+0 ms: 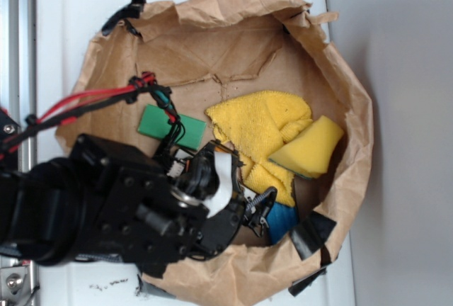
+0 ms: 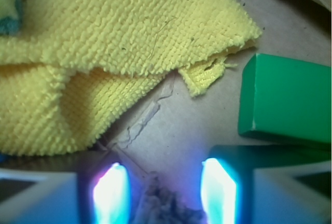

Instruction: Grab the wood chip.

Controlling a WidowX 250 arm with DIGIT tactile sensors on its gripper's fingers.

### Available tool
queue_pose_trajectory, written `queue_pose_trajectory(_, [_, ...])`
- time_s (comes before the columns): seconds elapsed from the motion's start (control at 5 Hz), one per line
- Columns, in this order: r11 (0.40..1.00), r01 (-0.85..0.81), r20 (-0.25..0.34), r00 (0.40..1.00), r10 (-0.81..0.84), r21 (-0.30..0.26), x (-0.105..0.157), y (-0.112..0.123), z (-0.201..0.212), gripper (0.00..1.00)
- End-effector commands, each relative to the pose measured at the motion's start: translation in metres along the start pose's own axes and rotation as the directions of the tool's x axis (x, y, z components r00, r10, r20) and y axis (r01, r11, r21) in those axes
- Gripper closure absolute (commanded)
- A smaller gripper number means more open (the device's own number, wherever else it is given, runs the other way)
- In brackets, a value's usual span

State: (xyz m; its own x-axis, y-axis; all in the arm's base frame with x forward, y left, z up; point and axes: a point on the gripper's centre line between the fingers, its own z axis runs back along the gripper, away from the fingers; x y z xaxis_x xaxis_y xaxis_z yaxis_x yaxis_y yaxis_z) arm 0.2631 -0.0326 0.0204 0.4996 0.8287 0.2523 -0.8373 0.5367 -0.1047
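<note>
Where the wrist view looks down on brown paper, the small, rough, dark brown wood chip (image 2: 166,206) lies between the parted fingers of the open claw (image 2: 166,193), near a green rectangular block (image 2: 285,99).

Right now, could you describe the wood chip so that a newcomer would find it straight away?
Inside the crumpled brown paper bag, find the green block beside the yellow cloth. The wood chip lies between the gripper fingers: dark, rough and ragged.
</note>
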Motion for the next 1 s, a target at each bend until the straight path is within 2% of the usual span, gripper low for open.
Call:
queue_pose_trajectory(0.0, [0.996, -0.072, -0.018, 0.997, 0.071, -0.055, 0.030, -0.002, 0.031, 1.00])
queue_pose_trajectory(0.2, [0.990, -0.119, -0.049, 0.992, 0.116, -0.069, 0.057, 0.003, 0.065, 1.00])
queue_pose_trajectory(0.4, [0.984, -0.141, -0.045, 0.990, 0.137, -0.112, 0.083, 0.016, 0.098, 1.00])
queue_pose_trajectory(0.6, [0.978, -0.165, -0.091, 0.984, 0.154, -0.126, 0.096, 0.025, 0.108, 1.00])
queue_pose_trajectory(0.8, [0.979, -0.156, -0.105, 0.984, 0.143, -0.131, 0.101, 0.032, 0.115, 1.00])
